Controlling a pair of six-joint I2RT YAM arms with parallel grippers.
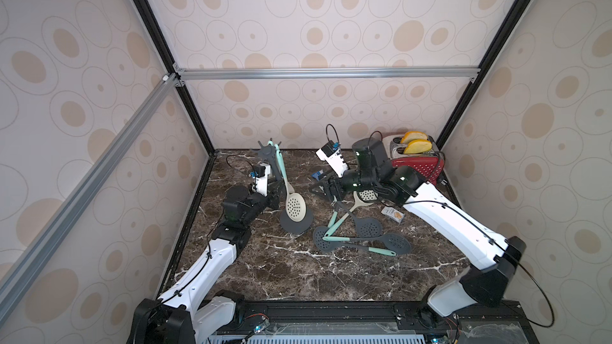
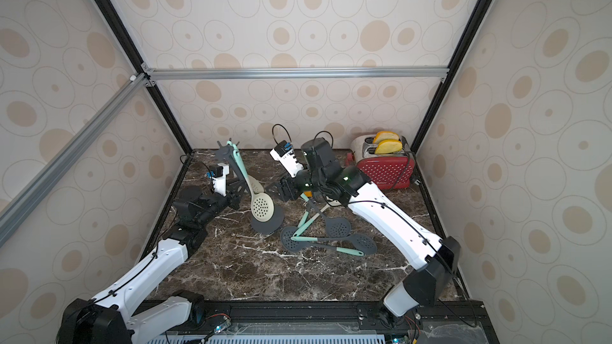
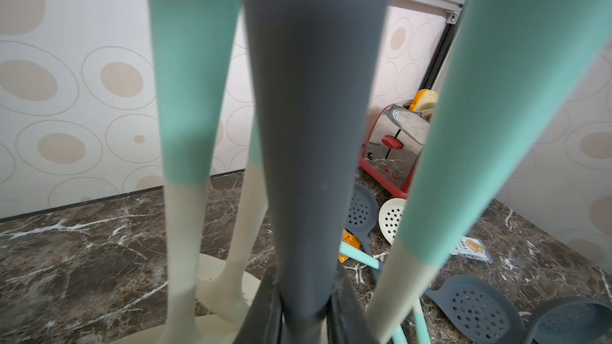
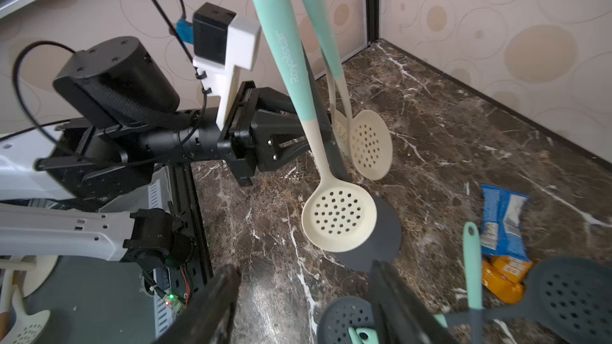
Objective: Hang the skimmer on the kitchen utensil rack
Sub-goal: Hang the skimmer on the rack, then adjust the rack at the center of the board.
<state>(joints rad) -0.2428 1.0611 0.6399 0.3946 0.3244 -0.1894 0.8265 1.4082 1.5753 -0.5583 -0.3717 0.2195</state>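
Observation:
The kitchen utensil rack (image 1: 267, 152) stands left of centre, and its grey pole (image 3: 311, 127) fills the left wrist view. My left gripper (image 3: 306, 319) is shut on the pole partway up. Three cream skimmers with teal handles hang from the crown. The front skimmer (image 4: 339, 218) (image 1: 295, 206) has its bowl just above the round base (image 4: 374, 246). My right gripper (image 4: 303, 292) (image 1: 322, 189) is open and holds nothing, a short way right of the rack, above the grey skimmers lying on the table.
Four dark grey skimmers (image 1: 367, 226) with teal handles lie crossed on the marble table, and a cream one (image 1: 367, 195) lies under the right arm. A red toaster (image 1: 417, 163) with bread stands at the back right. Snack packets (image 4: 503, 220) and a small box (image 1: 392, 215) lie nearby.

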